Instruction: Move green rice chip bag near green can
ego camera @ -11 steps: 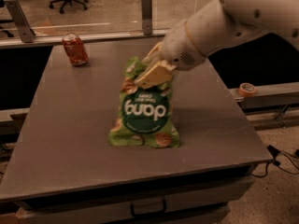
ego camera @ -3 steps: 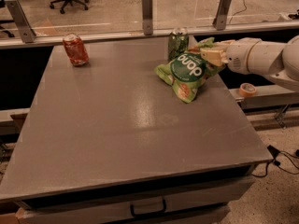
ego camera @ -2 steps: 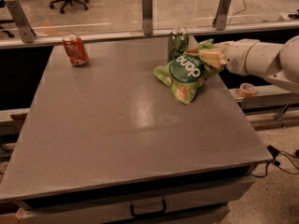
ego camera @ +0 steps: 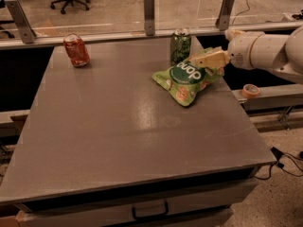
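Grey table [ego camera: 118, 126] bears crinkly green rice chip bag [ego camera: 184, 79] beside green can [ego camera: 180, 46], hand [ego camera: 201, 60] open at bag.

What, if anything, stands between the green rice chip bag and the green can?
Nothing visible does. The green rice chip bag lies just in front of the green can. The gripper is at the bag's far right edge, off that line, and the red-orange can is far to the left.

White arm [ego camera: 265, 51] extended in from the right (held level), tan gripper [ego camera: 202, 60] at its tip, pointing left
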